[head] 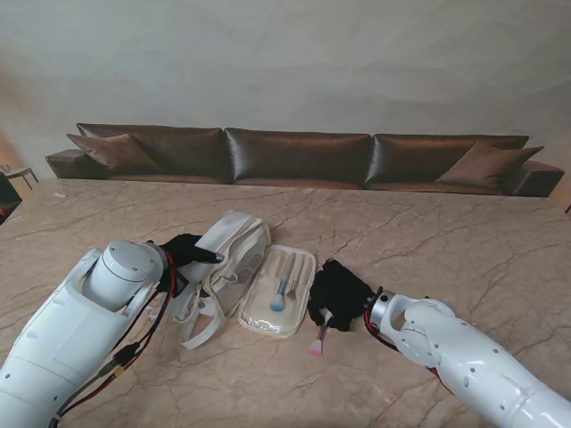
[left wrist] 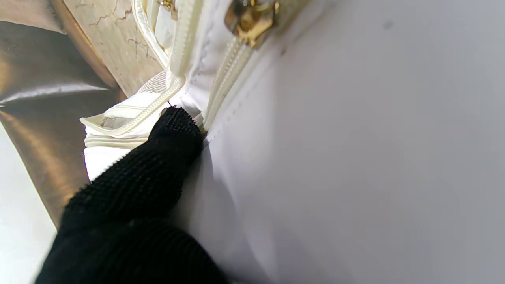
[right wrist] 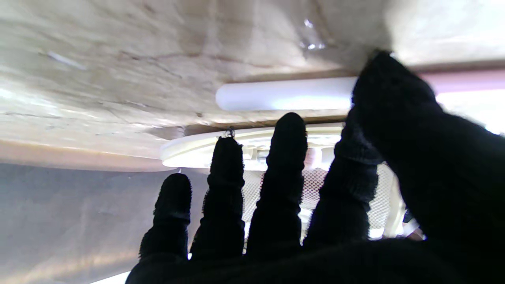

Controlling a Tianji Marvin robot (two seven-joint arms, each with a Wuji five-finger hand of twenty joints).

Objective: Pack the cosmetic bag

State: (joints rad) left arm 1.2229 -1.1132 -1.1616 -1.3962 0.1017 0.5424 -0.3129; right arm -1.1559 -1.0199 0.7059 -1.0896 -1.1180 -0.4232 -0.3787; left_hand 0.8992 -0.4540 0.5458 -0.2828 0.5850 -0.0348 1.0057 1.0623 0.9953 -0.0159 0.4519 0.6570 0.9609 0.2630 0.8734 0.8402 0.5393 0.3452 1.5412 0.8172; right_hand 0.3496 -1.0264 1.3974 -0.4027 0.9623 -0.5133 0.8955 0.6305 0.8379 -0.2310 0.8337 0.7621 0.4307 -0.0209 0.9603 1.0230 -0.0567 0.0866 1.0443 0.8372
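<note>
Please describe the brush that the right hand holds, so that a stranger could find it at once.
On the marble table, look just right of the clear brush pouch. The black-gloved right hand holds a brush; it has a pink tip.
</note>
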